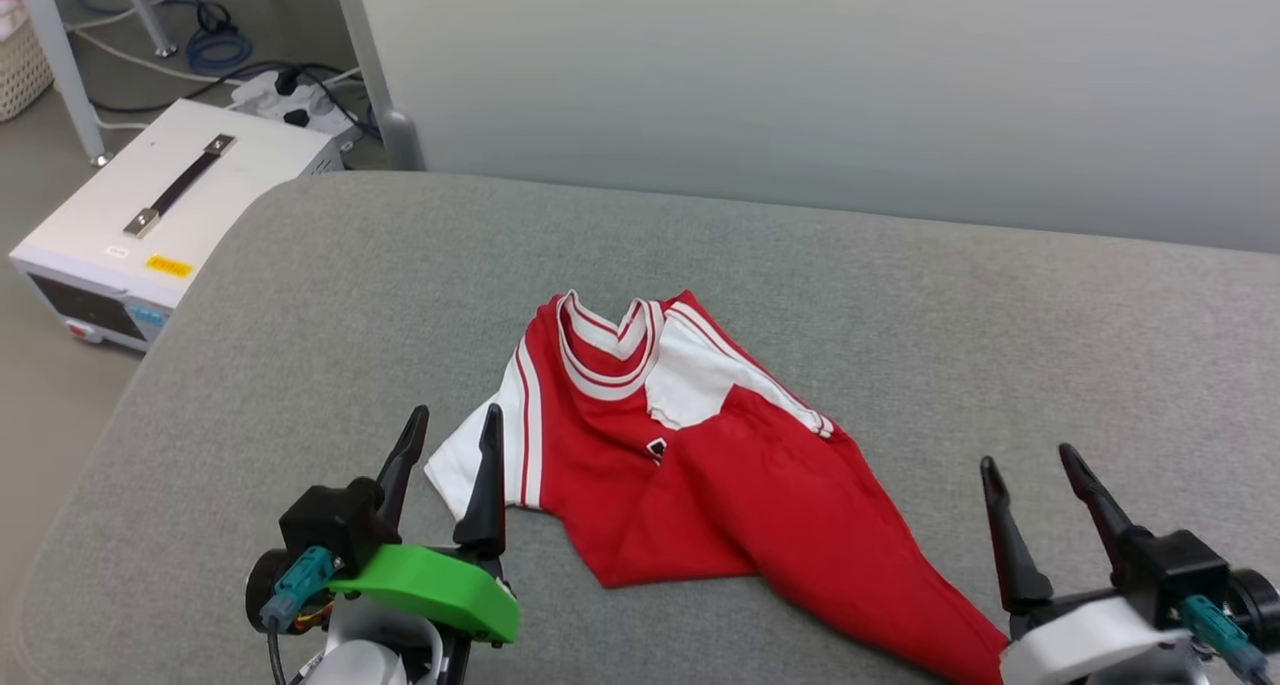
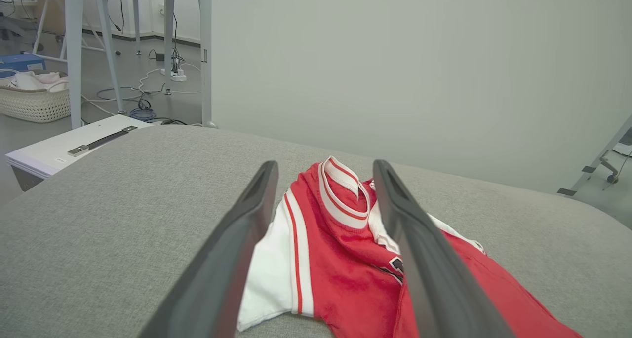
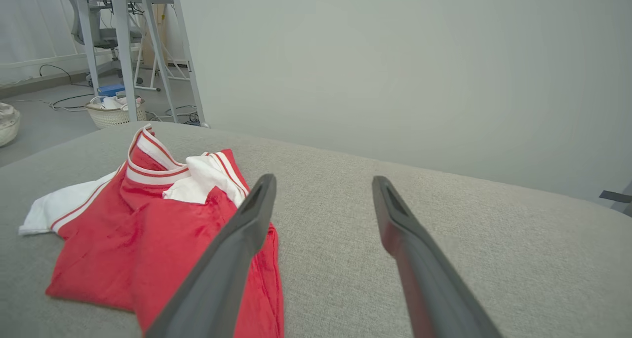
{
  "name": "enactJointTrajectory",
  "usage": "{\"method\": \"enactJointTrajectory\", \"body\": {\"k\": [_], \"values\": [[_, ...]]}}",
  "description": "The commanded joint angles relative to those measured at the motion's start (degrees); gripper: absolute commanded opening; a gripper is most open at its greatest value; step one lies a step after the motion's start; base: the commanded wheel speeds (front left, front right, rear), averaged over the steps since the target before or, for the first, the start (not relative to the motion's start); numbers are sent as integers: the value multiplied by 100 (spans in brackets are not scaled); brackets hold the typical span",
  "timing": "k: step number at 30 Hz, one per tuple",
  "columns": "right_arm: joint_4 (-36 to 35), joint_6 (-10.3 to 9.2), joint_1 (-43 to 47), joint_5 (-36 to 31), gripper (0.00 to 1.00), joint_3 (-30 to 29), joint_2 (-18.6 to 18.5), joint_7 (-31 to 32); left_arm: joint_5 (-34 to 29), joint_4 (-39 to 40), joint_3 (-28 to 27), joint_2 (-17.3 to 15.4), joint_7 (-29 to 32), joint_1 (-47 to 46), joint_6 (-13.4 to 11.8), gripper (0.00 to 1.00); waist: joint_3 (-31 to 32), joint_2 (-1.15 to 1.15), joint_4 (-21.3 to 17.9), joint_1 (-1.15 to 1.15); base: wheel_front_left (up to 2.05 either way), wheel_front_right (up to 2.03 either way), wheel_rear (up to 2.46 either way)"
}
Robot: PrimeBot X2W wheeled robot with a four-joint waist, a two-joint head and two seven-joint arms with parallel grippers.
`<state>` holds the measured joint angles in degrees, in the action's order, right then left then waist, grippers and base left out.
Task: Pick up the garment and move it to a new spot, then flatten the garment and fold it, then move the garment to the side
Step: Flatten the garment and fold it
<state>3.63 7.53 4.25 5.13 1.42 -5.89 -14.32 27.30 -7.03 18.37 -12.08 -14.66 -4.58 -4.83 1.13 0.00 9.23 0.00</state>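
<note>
Head view: the shirt (image 1: 690, 465) lies crumpled on the grey tabletop (image 1: 900, 295), its lower part flopped over its front and trailing toward the right gripper (image 1: 1028, 456). The left gripper (image 1: 456, 410) stands by the white sleeve. Both sets of jaws are spread wide and hold nothing, so this looks like the pick-up step, not yet begun; next, each needs a pinch of cloth.

Left wrist view: the jaws frame the collar; a basket (image 2: 34, 101) sits on the floor beyond.

Right wrist view: those jaws point mostly at bare tabletop beside the shirt.
</note>
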Motion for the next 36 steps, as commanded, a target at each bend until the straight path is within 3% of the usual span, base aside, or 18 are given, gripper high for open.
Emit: {"method": "enactJointTrajectory", "body": {"k": [1, 6, 11, 21, 27, 36], "values": [[10, -4, -200, 2, 100, 167, -125, 110, -78, -20, -64, 81, -33, -74, 67, 100, -206, 0, 176, 0, 0, 0, 0], [-87, -4, -849, 241, 100, 1052, -816, 1117, -243, -81, -227, 354, -33, -201, 263, 100, -593, 0, 495, 0, 0, 0, 0], [-95, -4, -1973, 1023, 100, 2102, -1580, 2644, -365, -182, -385, 621, -33, -346, 473, 100, -1010, 0, 873, 0, 0, 0, 0], [747, -4, -4113, 2429, 100, 3417, -2144, 4952, -501, -275, -538, 901, -33, -631, 756, 100, -1691, 0, 1606, 0, 0, 0, 0], [1400, -4, -4809, 2725, 100, 3947, -2336, 5245, -292, -254, -432, 917, -34, -733, 718, 100, -1904, 0, 1931, 0, 0, 0, 0], [2046, -4, -5204, 2950, 100, 4456, -2413, 4907, -134, -191, -279, 919, -34, -734, 597, 100, -2007, 0, 2113, 0, 0, 0, 0]]}}
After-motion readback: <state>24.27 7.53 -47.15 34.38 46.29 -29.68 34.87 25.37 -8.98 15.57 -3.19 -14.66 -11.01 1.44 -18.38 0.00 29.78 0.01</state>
